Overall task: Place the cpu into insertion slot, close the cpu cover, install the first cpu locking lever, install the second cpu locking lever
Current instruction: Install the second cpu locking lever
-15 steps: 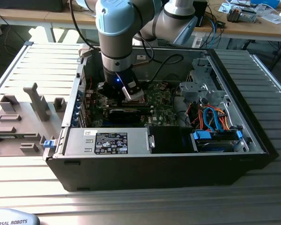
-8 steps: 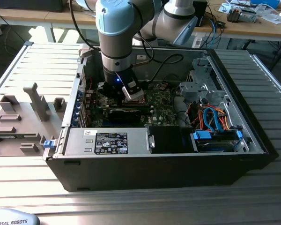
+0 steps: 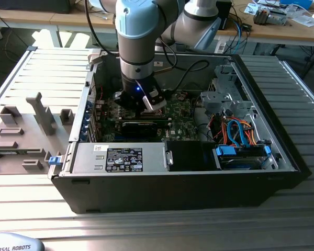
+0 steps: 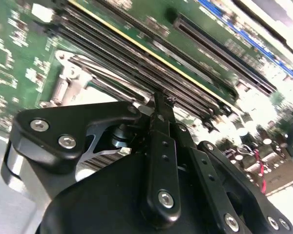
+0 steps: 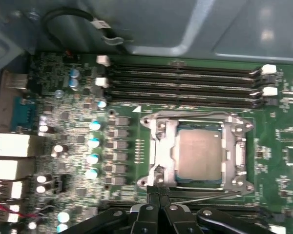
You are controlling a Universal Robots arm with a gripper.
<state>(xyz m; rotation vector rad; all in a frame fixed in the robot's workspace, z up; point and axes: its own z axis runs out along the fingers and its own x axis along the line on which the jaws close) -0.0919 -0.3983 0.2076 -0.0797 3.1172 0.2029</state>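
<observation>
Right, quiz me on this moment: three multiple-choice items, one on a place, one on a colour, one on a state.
1. Where does the cpu lie?
A. in the insertion slot
B. on the table outside the case
C. between the end effector's fingers

2. What colour is the circuit board?
A. red
B. green
C. white

3. How does the cpu cover stand?
A. swung upright
B. taken off
C. down flat over the chip

Answers:
1 A, the first wrist view shows the grey chip seated in the socket.
2 B, the board around the socket is green.
3 C, the silvery frame lies around the chip, which shows through its window.
</observation>
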